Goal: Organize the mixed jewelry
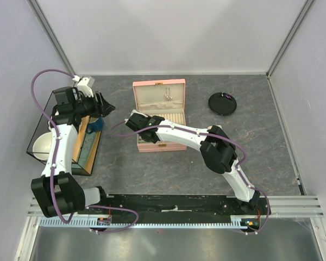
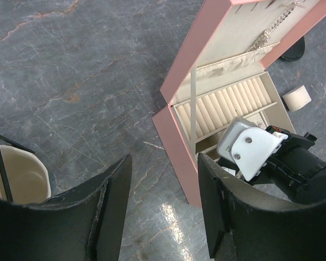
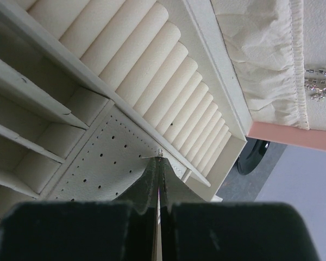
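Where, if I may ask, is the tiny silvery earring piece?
Right wrist view: the earring piece is pinched in the right gripper, over the perforated cream panel of the pink box.

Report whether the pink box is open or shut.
Open. The box has its lid raised, baring the ring rolls and compartments.

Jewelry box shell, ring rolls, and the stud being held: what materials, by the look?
Box shell: matte pink, likely faux leather or coated board; even, no grain. Ring rolls: cream velvety fabric, soft-looking nap. Stud in the right end effector: pale shiny metal, thin glinting post; alloy unclear.
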{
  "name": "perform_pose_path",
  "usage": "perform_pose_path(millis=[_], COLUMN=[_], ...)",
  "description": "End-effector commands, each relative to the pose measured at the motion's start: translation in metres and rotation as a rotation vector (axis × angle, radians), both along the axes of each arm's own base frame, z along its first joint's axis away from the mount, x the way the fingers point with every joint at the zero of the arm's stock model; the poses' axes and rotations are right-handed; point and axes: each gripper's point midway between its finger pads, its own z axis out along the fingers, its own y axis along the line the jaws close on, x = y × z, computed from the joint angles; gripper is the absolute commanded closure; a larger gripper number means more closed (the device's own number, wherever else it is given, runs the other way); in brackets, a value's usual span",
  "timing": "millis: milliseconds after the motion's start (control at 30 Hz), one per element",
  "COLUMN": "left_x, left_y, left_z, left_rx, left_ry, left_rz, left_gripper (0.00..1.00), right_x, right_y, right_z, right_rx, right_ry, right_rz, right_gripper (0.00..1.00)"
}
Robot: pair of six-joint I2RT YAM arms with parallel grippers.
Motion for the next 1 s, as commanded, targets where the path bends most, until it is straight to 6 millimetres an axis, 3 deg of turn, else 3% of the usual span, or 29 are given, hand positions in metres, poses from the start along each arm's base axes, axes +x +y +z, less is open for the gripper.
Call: perform_pose_path(millis=[0,967], left_x=[0.0024,0.0014], left_y=[-0.0046,-0.0031], left_z=[0.0146,0.0147], left_rx=[-0.04,-0.039], left_ry=[-0.024,-0.026], left_rz=[-0.018,-0.017], left_gripper=[0.41,0.41], right_x=[0.0014,-0.0024], right_y=[0.0087,0.0143], right_z=[0.0049,0.0092], right_rx=[0.022,-0.005], right_ry=[-0.017,-0.039], right_rz=[0.002,0.014], right_gripper=[1.0,1.0])
